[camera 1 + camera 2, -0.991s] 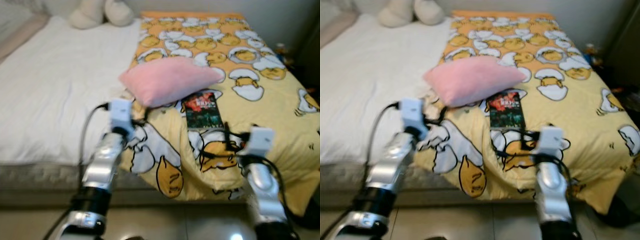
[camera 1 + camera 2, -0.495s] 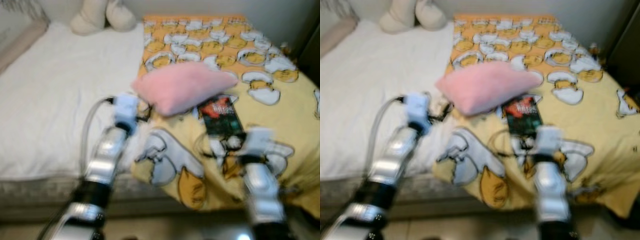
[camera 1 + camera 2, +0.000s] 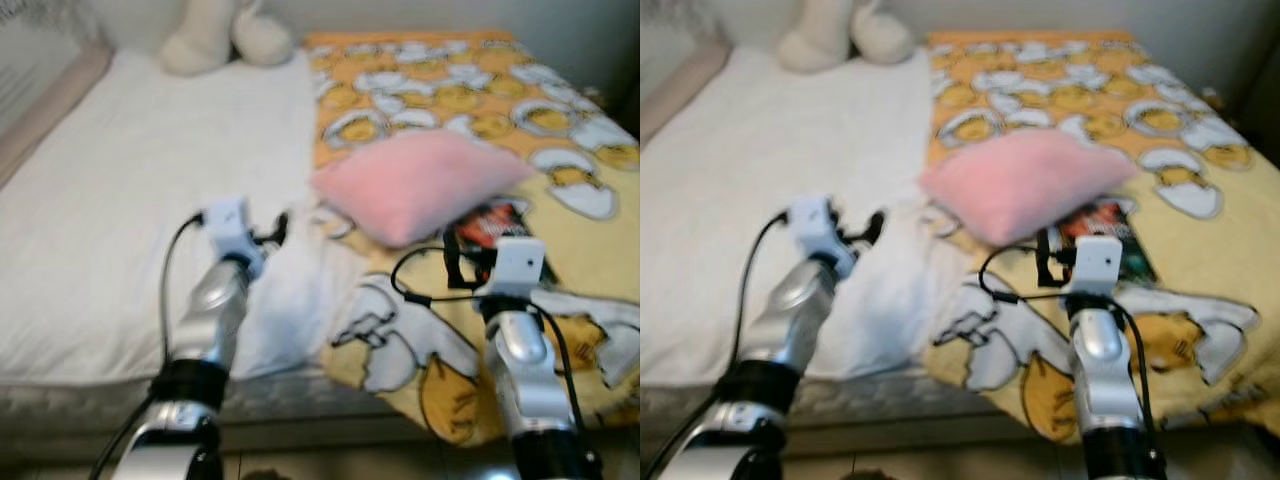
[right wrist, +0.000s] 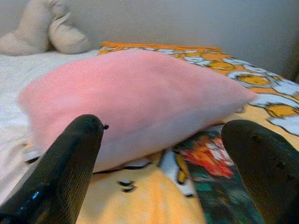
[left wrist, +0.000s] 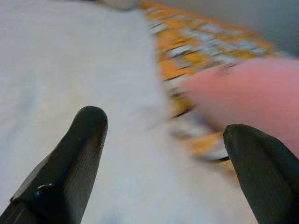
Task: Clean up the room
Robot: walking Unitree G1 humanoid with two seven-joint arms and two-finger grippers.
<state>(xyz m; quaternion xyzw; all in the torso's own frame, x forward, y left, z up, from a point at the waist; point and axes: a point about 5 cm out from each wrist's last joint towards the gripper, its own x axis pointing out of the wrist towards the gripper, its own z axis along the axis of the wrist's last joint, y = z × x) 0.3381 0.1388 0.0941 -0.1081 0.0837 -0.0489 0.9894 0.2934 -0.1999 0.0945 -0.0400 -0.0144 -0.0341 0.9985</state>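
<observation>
Since the frames a second ago your whole view has swung: the bed has slid rightward in the picture, so your whole body moved, not the bedding. Both arms have also reached further over the mattress.

Your left gripper (image 5: 159, 154) hangs over the white sheet (image 3: 120, 200) at the centre left of the head view, fingers spread wide and holding nothing. Your right gripper (image 4: 163, 158) is equally wide apart and empty, aimed straight at the pink pillow (image 3: 420, 185), which lies at centre right on the yellow egg-print blanket (image 3: 560, 130). A book (image 3: 485, 228) with a dark red cover pokes out just below the pillow's right end, touching or tucked under it; you cannot tell which.

The pillow's long axis runs across the frame, slightly raised to the right, its pointed corner toward the right edge.

Watch the right arm's cable (image 3: 420, 295) looping loosely over the blanket; it could snag a fold as you push forward. If you close on the pillow's low edge you may pinch blanket or book with it and drag them along. The blanket already hangs off the bed's near edge, so a pull could slide it to the floor.
</observation>
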